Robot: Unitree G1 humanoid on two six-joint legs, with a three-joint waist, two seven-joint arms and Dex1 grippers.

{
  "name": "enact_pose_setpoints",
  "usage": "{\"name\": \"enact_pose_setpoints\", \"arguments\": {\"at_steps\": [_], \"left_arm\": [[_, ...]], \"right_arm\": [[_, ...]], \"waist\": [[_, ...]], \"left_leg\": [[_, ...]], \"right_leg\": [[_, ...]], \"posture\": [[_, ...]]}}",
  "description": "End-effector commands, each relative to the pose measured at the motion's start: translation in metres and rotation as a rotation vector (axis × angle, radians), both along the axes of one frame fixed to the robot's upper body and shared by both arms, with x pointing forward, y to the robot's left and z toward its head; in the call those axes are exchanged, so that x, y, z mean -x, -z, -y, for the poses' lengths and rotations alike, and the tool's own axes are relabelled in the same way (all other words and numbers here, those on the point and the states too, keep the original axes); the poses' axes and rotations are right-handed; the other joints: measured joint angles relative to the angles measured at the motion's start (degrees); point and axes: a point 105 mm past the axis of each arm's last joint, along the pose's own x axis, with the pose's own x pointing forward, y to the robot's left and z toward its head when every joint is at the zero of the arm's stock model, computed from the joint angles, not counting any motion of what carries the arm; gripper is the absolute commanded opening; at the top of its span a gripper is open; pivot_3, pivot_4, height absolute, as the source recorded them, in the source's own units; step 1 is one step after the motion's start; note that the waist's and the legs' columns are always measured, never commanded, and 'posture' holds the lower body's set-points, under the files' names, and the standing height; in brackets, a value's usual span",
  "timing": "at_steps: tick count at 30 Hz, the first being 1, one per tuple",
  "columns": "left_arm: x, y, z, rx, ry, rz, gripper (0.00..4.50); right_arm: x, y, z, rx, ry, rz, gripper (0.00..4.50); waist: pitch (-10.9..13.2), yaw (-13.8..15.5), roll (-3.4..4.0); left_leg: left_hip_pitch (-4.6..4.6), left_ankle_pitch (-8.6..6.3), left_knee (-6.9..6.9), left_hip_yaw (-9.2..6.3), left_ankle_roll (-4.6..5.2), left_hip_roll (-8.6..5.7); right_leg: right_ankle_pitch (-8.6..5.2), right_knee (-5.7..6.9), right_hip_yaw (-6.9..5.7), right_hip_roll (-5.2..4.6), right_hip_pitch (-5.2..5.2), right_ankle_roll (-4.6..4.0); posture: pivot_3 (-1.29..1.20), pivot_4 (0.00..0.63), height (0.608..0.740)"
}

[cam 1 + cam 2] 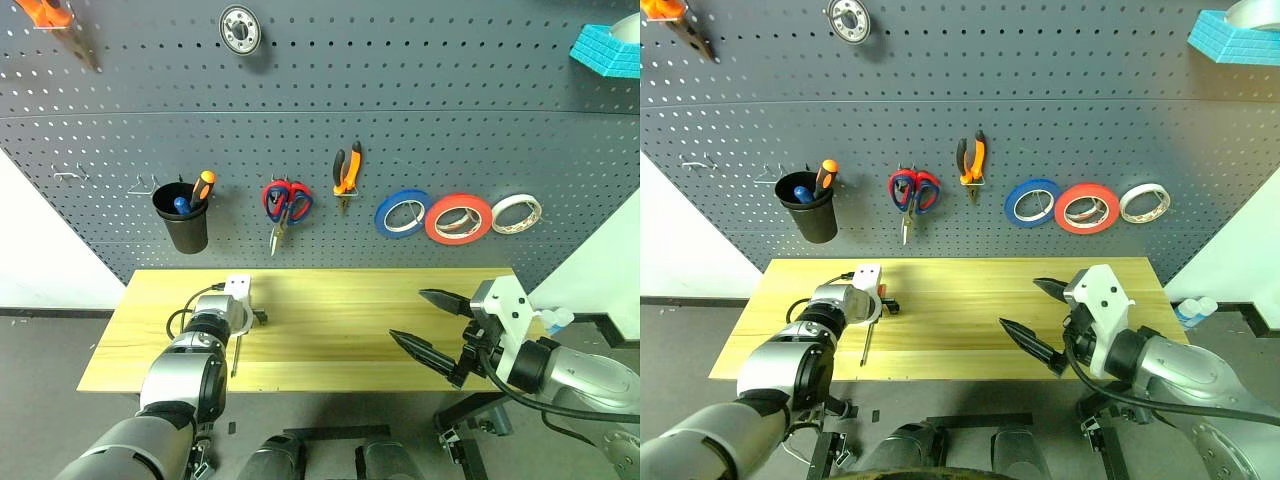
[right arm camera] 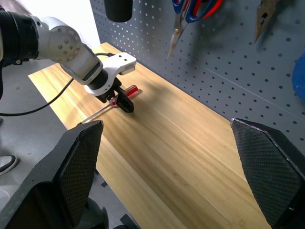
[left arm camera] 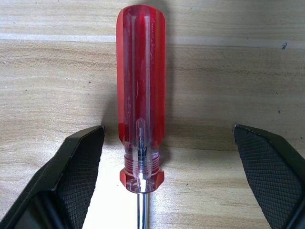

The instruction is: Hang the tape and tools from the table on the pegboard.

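- Red-handled screwdriver (image 3: 141, 95) flat on the light wood table (image 1: 350, 320), toward its left end, clear red handle toward the pegboard (image 1: 400, 120), thin metal shaft running back toward the table's near edge.
- Left gripper (image 3: 171, 157) down over the screwdriver, fingers (image 3: 81, 162) spread wide to either side of the handle's collar end; left finger just beside the handle, right finger well apart from it, no clamp on the handle.
- Same seen from the right wrist view: black fingers astride the red handle, shaft sticking out toward the table edge.
- Right gripper (image 1: 432, 325) held above the right part of the table, fingers wide apart, nothing between them.
- Wide bright red tape (image 1: 459, 218) hung on the pegboard, between a blue roll (image 1: 402, 213) on its left and a smaller white roll (image 1: 516, 213) on its right.
- Small orange-and-black pliers (image 1: 346, 172) hung on the pegboard left of the blue roll.
- Red-handled scissors (image 1: 284, 205) hung further left, blades pointing down.
- Black cup (image 1: 182, 218) on the pegboard at the left, holding an orange-handled tool (image 1: 203, 185) and a blue-handled one.
- Round metal disc (image 1: 240, 29) high on the pegboard; large orange pliers (image 1: 60, 25) at the top left corner; turquoise stepped block (image 1: 605, 50) at the top right.
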Motion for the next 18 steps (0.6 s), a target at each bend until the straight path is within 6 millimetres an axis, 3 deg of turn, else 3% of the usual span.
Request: {"name": "enact_pose_setpoints", "arguments": {"at_steps": [1,9,18], "left_arm": [[0.0212,0.0184,-0.0022,0.000,-0.015,-0.098,3.38],[0.0210,0.0179,-0.0018,-0.003,-0.016,-0.100,0.90],[0.0192,0.0159,-0.0006,0.003,-0.014,-0.097,0.82]], "right_arm": [[-0.0002,-0.0054,-0.0024,0.003,-0.017,0.028,4.50],[-0.0008,-0.0052,-0.0027,0.004,-0.017,0.031,4.50],[-0.0037,-0.0051,-0.0026,0.006,-0.018,0.036,4.50]], "waist": [[0.00,0.03,0.00],[0.00,0.03,0.00],[0.02,0.03,0.02]], "left_leg": [[0.00,0.00,-0.01,0.00,0.00,0.00],[0.00,-0.01,-0.02,0.00,-0.01,0.00],[0.01,-0.02,-0.07,0.00,-0.04,0.00]], "right_leg": [[0.00,0.00,0.00,0.00,0.00,0.00],[0.00,-0.02,0.00,0.00,0.00,0.00],[-0.01,-0.05,0.00,0.00,0.00,0.01]], "posture": [[-0.19,0.124,0.718],[-0.19,0.120,0.718],[-0.18,0.115,0.718]]}}
